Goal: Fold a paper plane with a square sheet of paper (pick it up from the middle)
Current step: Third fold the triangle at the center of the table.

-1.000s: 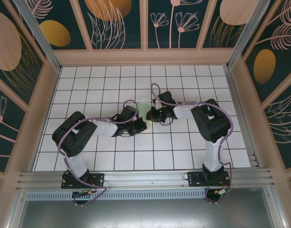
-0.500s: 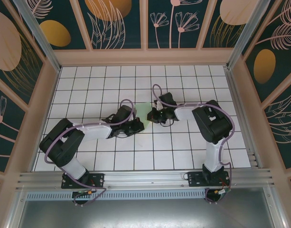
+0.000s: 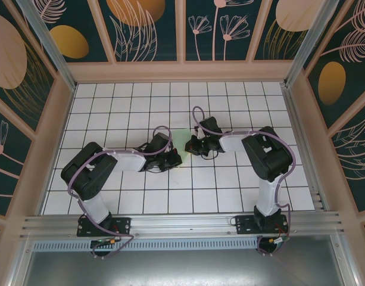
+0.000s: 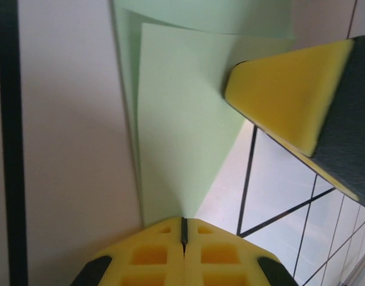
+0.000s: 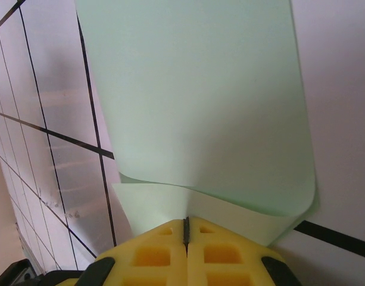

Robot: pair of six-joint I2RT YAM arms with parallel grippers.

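- The paper (image 3: 181, 136) is seen mid-worktop (image 3: 128, 196), a pale green patch between the tips of the two arms in the top view.
- The left end effector (image 3: 174, 159) is stretched in low from the near left and the right end effector (image 3: 189, 145) from the right. The two are set close together, facing each other across the paper.
- In the left wrist view, the yellow pads (image 4: 164, 256) are pressed flat together, with only a thin seam left between them.
- A tapering corner of the paper is clamped in that seam, so the left end effector is clenched on the paper.
- From there the paper is fanned upward in two layers, and an edge of the lower layer shows along the left side of the upper one.
- A yellow pad of the right end effector is caught at the upper right of that view, its tip right at the paper's edge. Contact there cannot be told.
- In the right wrist view, the pads are likewise closed to a hairline, and the near edge of the paper is gripped between them.
- The paper is curled over itself here: a wide upper layer runs away from the camera, and a rounded bend is seen at the lower right.
- White tiles with black grid lines are seen beneath the paper.
- Whether the paper is lifted clear of the worktop cannot be told.
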